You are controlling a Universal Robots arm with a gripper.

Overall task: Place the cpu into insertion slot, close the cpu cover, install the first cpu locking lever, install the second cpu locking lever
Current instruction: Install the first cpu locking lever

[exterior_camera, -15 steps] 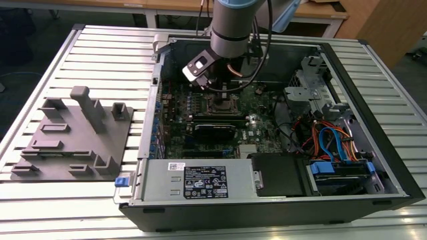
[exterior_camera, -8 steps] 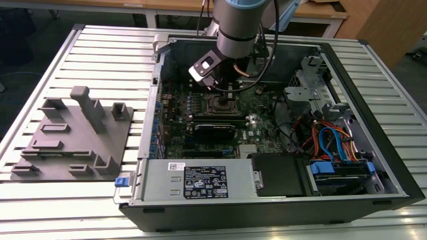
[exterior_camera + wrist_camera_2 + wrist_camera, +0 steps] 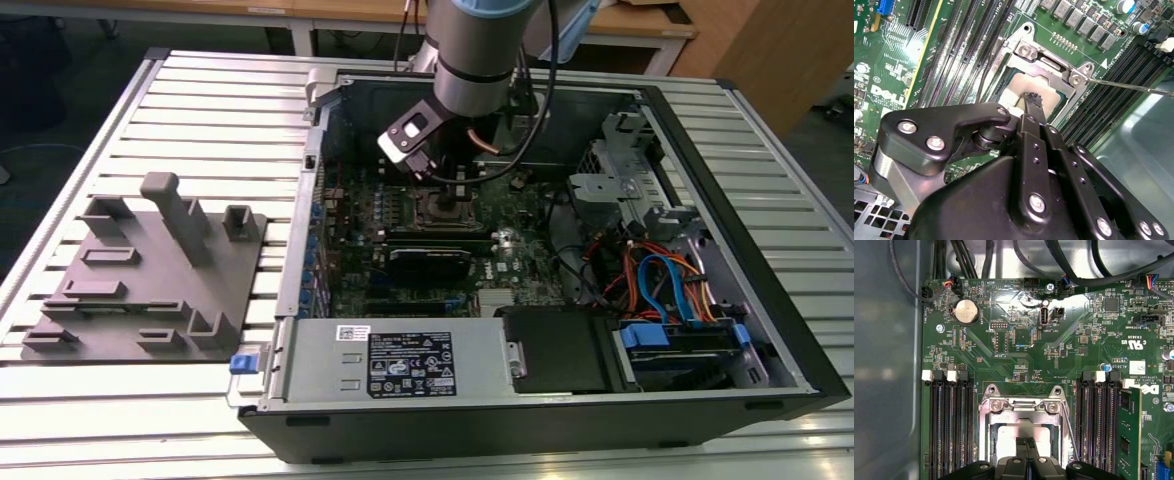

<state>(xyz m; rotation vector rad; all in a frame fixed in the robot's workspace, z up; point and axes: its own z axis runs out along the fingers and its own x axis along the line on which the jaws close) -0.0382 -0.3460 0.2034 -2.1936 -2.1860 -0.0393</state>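
In the exterior view my gripper reaches down into the open computer case, right over the insertion slot on the green motherboard. In both wrist views its fingertips are pressed together, shut, with the tip resting on or just above the cpu. The cpu lies flat in the slot, its pale metal top showing through the cut-out of the cpu cover. The silver cover lies down around it. A thin locking lever sticks out beside the slot, also seen as a lever rod.
Black memory slots flank the socket, with a memory stick at one side. A black block sits just in front of the socket. Cables and drive bays fill the case's right; a grey fixture plate lies outside, left.
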